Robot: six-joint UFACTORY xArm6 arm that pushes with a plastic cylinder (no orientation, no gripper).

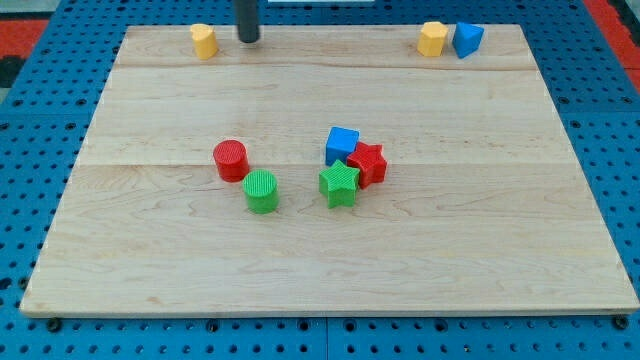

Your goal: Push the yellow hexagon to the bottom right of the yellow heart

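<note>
The yellow hexagon [204, 41] stands near the board's top edge at the view's right. The yellow heart [432, 38] stands near the top edge at the view's left, far from the hexagon. My tip [247, 40] is on the board just to the right of the yellow heart, with a small gap between them. It is far to the left of the hexagon.
A blue triangle [467, 39] is at the hexagon's right side. A red cylinder [230, 160] and a green cylinder [262, 191] stand left of centre. A blue cube [342, 145], a red star [369, 164] and a green star [339, 185] cluster at centre. The wooden board [480, 250] lies on a blue pegboard.
</note>
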